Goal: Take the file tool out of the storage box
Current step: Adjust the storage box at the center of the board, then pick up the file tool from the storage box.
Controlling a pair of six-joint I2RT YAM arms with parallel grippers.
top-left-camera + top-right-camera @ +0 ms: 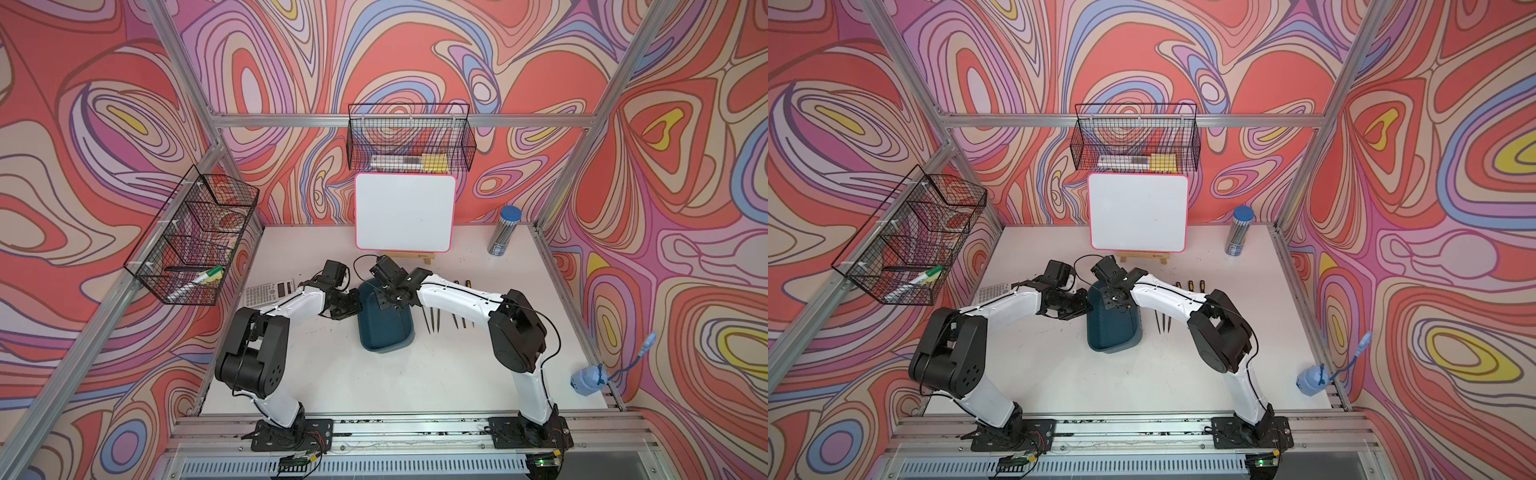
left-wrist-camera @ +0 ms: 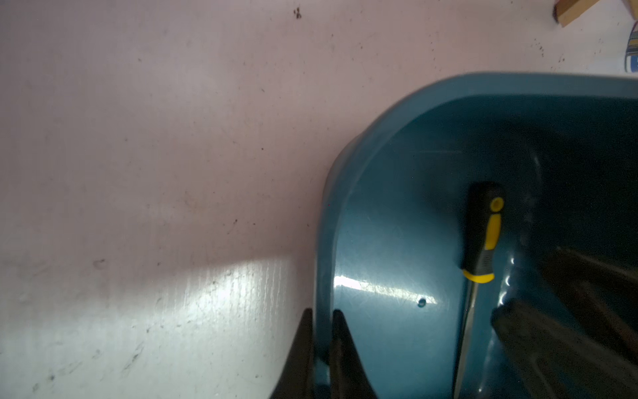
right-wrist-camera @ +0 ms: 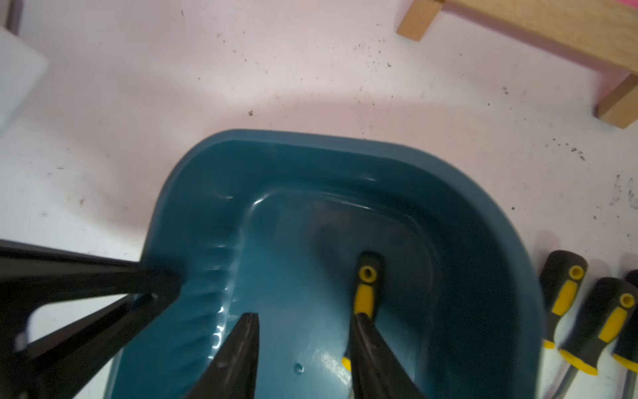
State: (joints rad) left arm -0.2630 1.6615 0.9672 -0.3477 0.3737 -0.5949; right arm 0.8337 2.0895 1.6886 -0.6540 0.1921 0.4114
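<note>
One file tool (image 2: 481, 235) lies in the storage box (image 2: 324, 241), long axis near–far, handle far; left gripper (image 2: 322, 312) clamps the box's left wall, right gripper (image 3: 306, 317) stands parted beside the handle.

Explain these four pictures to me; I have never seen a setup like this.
Two robot arms stand at the edge of a white table, each ending in a two-fingered gripper. Two pictures look down from overhead, side by side. The other two come from small cameras on the arms' wrists.

On the table are a dark teal storage box, a calculator, a whiteboard on a wooden stand, a blue-lidded canister, and several files beside the box.

The left gripper is pinched shut on the box's wall, apparently steadying it. The right gripper reaches into the box with its jaws open. One finger is at the black-and-yellow handle of the file tool lying there, which is not gripped yet.
</note>
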